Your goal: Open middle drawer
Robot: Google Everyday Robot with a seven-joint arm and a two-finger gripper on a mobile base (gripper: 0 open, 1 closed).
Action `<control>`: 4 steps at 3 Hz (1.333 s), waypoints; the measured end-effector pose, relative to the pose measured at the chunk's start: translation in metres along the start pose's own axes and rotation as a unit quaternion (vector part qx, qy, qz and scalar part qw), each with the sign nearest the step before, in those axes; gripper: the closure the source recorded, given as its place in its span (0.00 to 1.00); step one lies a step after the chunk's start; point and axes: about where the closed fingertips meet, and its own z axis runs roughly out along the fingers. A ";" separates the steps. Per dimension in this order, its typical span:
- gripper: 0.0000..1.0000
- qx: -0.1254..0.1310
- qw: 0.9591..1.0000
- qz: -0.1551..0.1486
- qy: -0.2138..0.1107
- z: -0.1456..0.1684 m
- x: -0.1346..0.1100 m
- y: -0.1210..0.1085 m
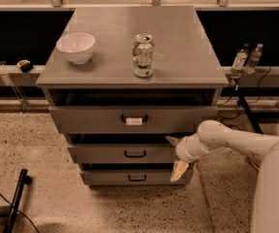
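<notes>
The middle drawer is the second grey front of the cabinet, with a small dark loop handle. It stands out a little less than the top drawer. My gripper is at the right end of that front, to the right of the handle and apart from it. Its two pale fingers are spread one above the other, open and holding nothing. The white arm reaches in from the right.
The top drawer has a white tag on its handle, and the lowest drawer sits below. On the cabinet top are a white bowl and a can. A black pole lies on the floor at left. Bottles stand at right.
</notes>
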 end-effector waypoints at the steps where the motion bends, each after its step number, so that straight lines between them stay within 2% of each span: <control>1: 0.10 -0.004 1.000 0.010 -0.005 0.017 0.008 -0.001; 2: 0.16 -0.006 1.000 0.018 -0.009 0.025 0.011 0.003; 3: 0.20 -0.002 1.000 0.011 -0.013 0.018 0.007 0.012; 4: 0.21 -0.005 1.000 -0.004 -0.019 0.004 -0.006 0.031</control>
